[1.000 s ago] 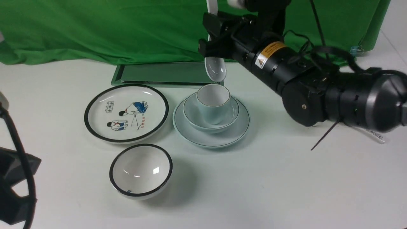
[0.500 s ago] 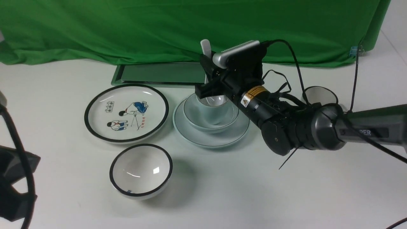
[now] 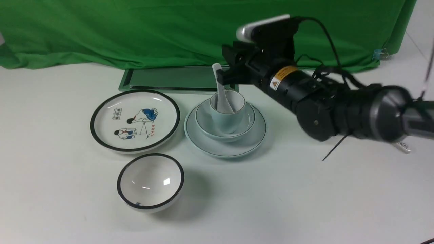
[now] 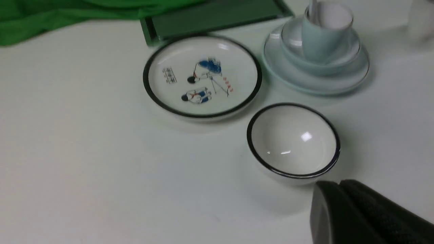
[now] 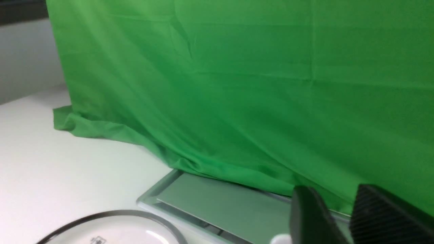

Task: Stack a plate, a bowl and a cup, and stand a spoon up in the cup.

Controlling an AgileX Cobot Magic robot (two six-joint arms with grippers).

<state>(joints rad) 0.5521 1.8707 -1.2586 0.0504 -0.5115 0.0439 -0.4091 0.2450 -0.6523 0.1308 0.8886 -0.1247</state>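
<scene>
left gripper [image 4: 334, 189] nearest, closed tight on nothing; at 3 o'clock of the cartoon plate [image 3: 101, 135], plate [image 3: 210, 146], bowl [image 3: 203, 122] and cup [image 3: 228, 119] sit stacked, spoon [image 3: 220, 93] standing in the cup; right gripper [image 5: 334, 195] at the cup's 1 o'clock, fingers slightly parted, empty; last step looks done, so next lift clear without knocking the handle

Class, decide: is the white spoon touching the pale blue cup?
Touching: front view shows the spoon standing inside the cup, its handle leaning on the rim.

Pale plate [image 3: 217, 149] lowest, bowl [image 3: 210, 130] on it, cup [image 3: 227, 120] upright in bowl; stack just below right gripper [image 3: 225, 73]. White spoon [image 3: 221, 96] stands tilted in cup, handle tip beside gripper.
</scene>
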